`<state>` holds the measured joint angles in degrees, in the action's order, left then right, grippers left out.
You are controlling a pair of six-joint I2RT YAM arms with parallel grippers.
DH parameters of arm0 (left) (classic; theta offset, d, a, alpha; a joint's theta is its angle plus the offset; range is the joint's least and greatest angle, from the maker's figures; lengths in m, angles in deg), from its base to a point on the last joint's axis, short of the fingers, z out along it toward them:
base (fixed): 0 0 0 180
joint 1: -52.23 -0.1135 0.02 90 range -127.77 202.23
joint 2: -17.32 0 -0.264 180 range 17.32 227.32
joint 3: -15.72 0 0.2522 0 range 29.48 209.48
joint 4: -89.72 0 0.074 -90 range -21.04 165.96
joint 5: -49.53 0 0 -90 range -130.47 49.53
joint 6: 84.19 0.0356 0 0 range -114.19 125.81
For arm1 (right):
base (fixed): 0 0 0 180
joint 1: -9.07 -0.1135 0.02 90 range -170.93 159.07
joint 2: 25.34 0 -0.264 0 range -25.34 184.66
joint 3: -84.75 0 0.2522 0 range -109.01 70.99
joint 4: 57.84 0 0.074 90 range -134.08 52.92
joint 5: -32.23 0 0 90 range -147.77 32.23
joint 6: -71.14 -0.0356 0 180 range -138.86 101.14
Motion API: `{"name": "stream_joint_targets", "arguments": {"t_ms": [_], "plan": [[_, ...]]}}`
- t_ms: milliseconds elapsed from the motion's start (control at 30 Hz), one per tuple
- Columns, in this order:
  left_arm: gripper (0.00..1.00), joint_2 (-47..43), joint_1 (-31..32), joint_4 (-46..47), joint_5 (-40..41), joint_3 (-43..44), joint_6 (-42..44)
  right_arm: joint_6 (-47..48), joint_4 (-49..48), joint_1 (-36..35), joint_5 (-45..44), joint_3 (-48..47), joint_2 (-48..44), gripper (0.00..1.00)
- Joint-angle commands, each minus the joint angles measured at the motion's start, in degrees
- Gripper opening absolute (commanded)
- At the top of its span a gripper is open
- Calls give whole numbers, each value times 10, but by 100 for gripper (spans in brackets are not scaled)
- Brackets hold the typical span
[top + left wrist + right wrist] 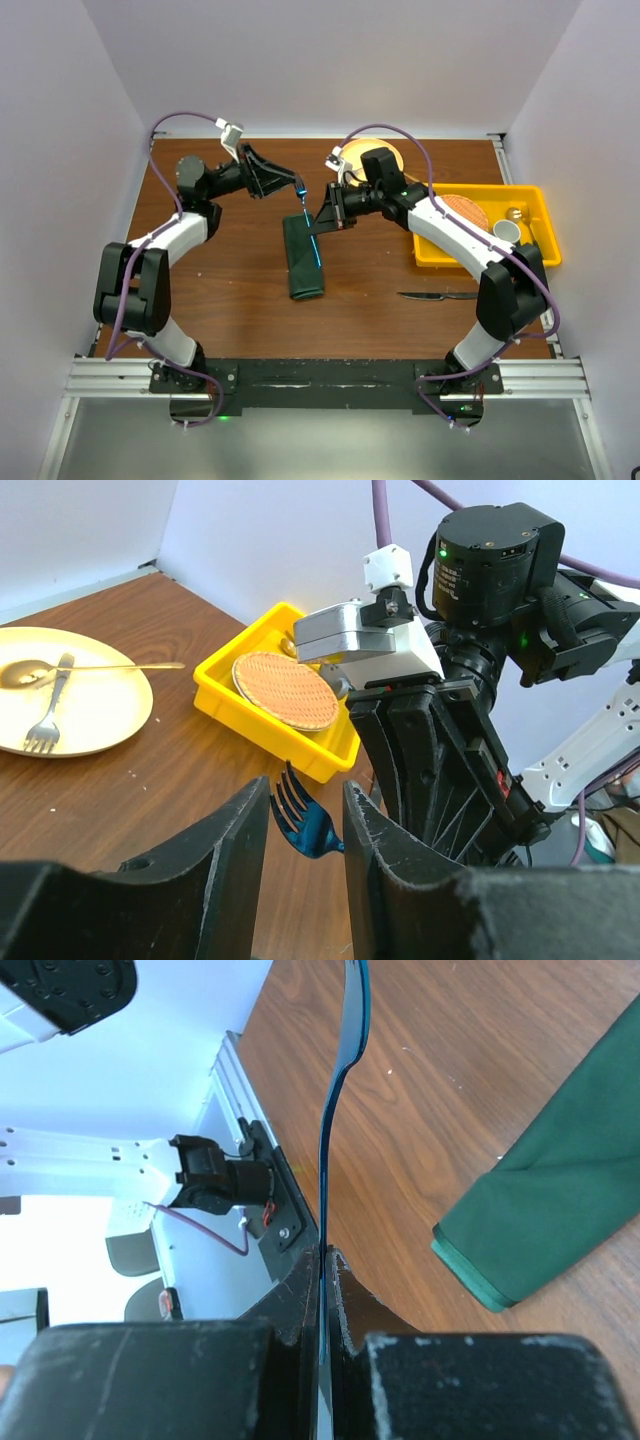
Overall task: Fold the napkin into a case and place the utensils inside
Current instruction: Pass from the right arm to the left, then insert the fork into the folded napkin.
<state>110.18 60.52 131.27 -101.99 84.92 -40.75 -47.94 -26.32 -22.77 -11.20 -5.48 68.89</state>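
The napkin [304,258] lies folded as a narrow dark green case in the middle of the table, and its corner [560,1190] shows in the right wrist view. Above its far end hangs the blue fork [307,212], held by my right gripper only. My right gripper [325,1255] is shut on the fork's handle [335,1110]. The fork's head [310,830] is at the gap of my left gripper [307,805], which is still closing. The knife [440,295] lies on the table at the right, apart from both grippers.
A yellow plate [110,710] with a metal fork and spoon sits at the back. A yellow bin [530,205] at the right holds a round woven mat [285,688] and a cup. White walls close off the sides and back.
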Motion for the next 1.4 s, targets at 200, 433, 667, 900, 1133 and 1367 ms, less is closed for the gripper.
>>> {"name": "stream_joint_targets", "arguments": {"t_ms": [200, 433, 667, 900, 1133, 1367], "plan": [[21, 19, 5, 20, -6, 24, -1, -33, -62, -2, 60, 12, -19, 0], [0, 55, 1, 144, -30, 25, -141, -45, -75, -2, 60, 11, -10, 7], [0, 90, -31, 84, -36, 43, -79, 47, 15, 54, -17, -11, -12, 63], [0, 203, -51, 31, -80, 103, 7, 131, 73, 62, -18, -38, 49, 57], [0, 277, -66, -163, -115, 211, 179, 140, 69, 70, 4, -44, 80, 54], [0, 326, -72, -323, -118, 280, 314, 140, 71, 77, 12, -56, 94, 54]]}}
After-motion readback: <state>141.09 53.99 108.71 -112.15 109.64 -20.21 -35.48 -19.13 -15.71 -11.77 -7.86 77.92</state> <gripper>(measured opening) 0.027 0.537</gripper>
